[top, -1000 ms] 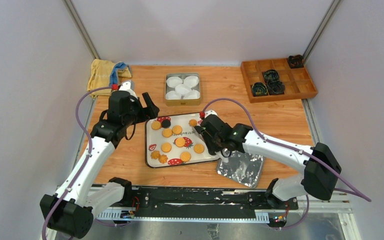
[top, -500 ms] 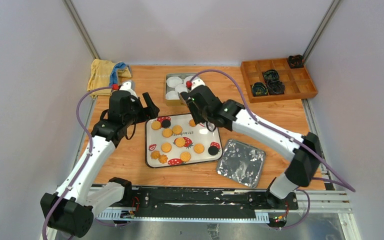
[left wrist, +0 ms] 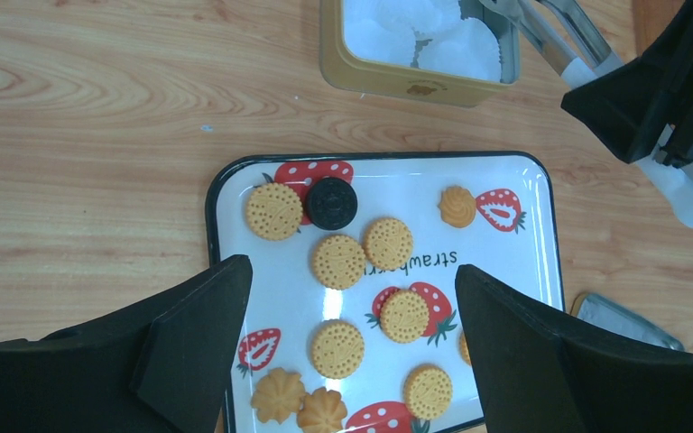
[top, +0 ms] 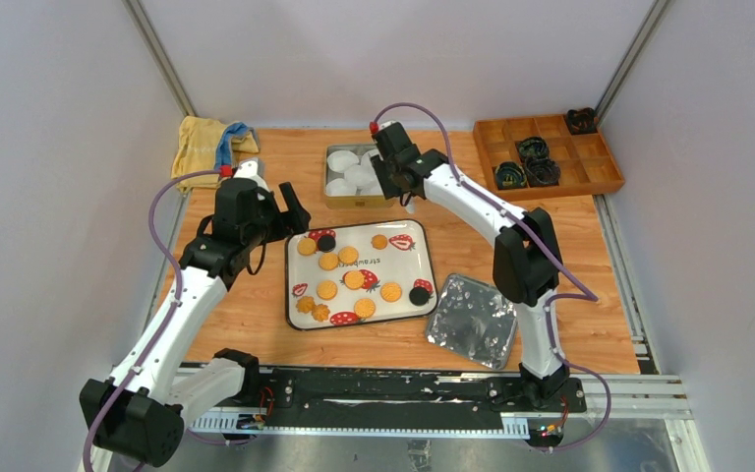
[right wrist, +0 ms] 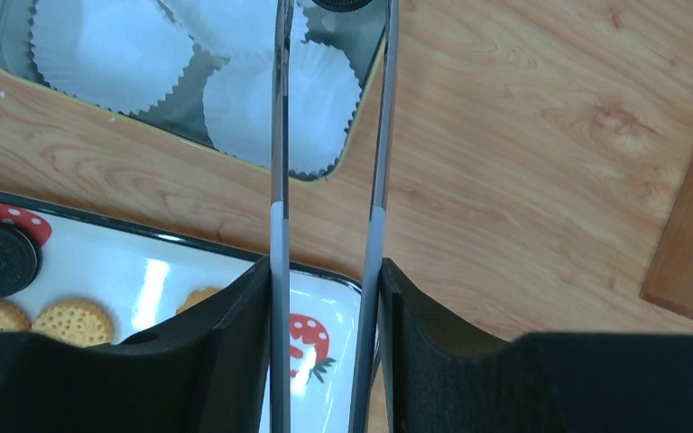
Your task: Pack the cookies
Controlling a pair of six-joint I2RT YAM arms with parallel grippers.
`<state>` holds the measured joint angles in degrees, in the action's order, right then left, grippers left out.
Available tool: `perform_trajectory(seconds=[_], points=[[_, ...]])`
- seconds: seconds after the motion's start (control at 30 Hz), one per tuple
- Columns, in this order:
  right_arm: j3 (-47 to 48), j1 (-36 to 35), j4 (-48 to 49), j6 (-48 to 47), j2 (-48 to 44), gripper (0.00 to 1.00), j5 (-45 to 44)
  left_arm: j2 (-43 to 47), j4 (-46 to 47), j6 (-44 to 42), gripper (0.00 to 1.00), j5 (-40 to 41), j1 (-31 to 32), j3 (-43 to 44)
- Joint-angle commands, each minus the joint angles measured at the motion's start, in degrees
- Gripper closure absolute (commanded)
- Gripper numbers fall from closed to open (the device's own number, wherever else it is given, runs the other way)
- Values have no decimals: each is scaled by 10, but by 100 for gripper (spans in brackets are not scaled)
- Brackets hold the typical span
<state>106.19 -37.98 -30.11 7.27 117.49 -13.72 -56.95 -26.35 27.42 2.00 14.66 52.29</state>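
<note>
Several golden cookies (top: 354,279) and two black ones (top: 325,242) lie on a white strawberry-print tray (top: 408,265); they also show in the left wrist view (left wrist: 337,262). My left gripper (top: 290,211) is open and empty above the tray's left side (left wrist: 350,275). My right gripper (top: 396,177) is shut on metal tongs (right wrist: 280,135) and hovers over the right end of a tin (top: 359,200) of white paper cups (right wrist: 108,45). The tong tips pinch a dark round cookie (right wrist: 341,4), cut off by the frame's top edge, above the cups.
The tin's metal lid (top: 472,320) lies right of the cookie tray near the front. A wooden compartment box (top: 551,157) with dark items stands at the back right. A yellow cloth (top: 202,147) lies at the back left.
My right arm has swung from the tray's front right corner back to the tin of paper cups. A black cookie it had covered shows on the tray. The left arm has not moved.
</note>
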Motion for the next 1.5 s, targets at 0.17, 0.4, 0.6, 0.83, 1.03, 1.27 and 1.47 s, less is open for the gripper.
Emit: perform_trajectory(seconds=[0.17, 0.4, 0.6, 0.83, 1.03, 1.27, 1.47], points=[[76, 23, -4, -33, 38, 93, 26, 6, -11, -10, 10, 15, 0, 9], [93, 27, -17, -36, 71, 92, 26, 6, -12, -10, 10, 16, 0, 8], [102, 29, -18, -32, 86, 92, 38, 7, -13, -10, 10, 19, 0, 8], [110, 28, -16, -29, 88, 67, 22, 7, -13, -11, 10, 18, 0, 7], [122, 28, -10, -27, 89, 49, 20, 9, -8, -12, 9, 6, 0, 5], [116, 29, -13, -20, 81, 46, 14, 13, -7, -15, 8, 0, 0, 4], [12, 4, -5, -19, -31, 47, 5, 17, -2, -15, 8, 0, 0, 7]])
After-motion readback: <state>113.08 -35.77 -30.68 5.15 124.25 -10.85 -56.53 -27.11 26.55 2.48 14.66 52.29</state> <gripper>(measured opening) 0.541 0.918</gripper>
